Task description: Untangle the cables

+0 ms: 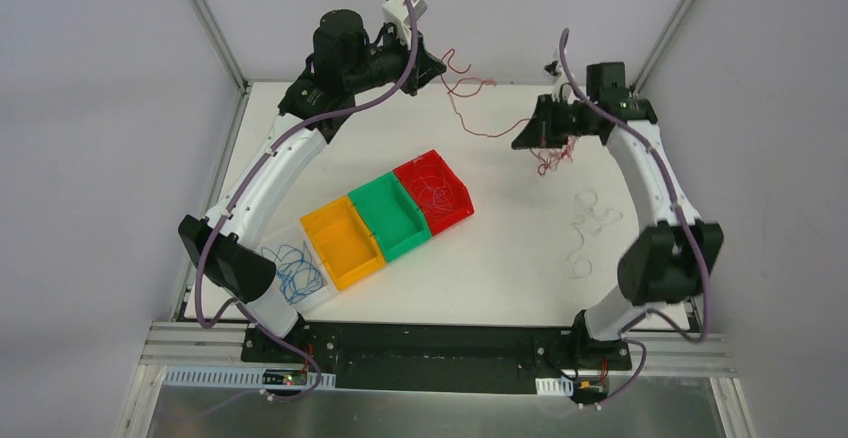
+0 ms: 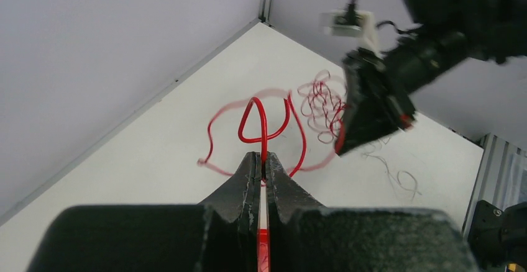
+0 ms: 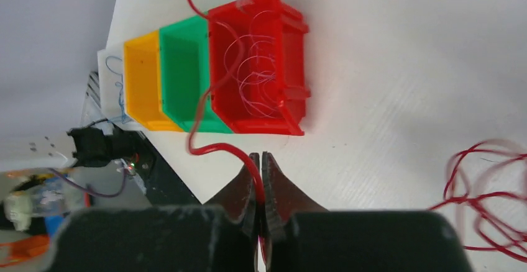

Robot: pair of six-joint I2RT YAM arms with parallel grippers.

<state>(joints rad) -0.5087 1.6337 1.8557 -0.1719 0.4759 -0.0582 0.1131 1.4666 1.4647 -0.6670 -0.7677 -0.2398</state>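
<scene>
My left gripper (image 1: 437, 66) is raised over the table's far edge, shut on one end of a bright red cable (image 2: 263, 129). The cable (image 1: 462, 108) curls across to my right gripper (image 1: 522, 140), which is shut on it too (image 3: 219, 148). A bundle of tangled red cable (image 1: 555, 158) hangs under the right gripper and shows in both wrist views (image 2: 320, 103) (image 3: 485, 191). A white cable (image 1: 590, 226) lies loose on the table to the right. Blue cables (image 1: 292, 270) lie in a clear bin at the near left. Thin pale pink cables (image 1: 437, 193) lie in the red bin (image 1: 455, 213).
A row of bins runs diagonally across the table's left half: clear, yellow (image 1: 343, 243), green (image 1: 390, 218) and red. The yellow and green bins (image 3: 183, 73) look empty. Metal frame posts stand at the far corners. The arm bases sit on a black plate (image 1: 440, 348) at the near edge.
</scene>
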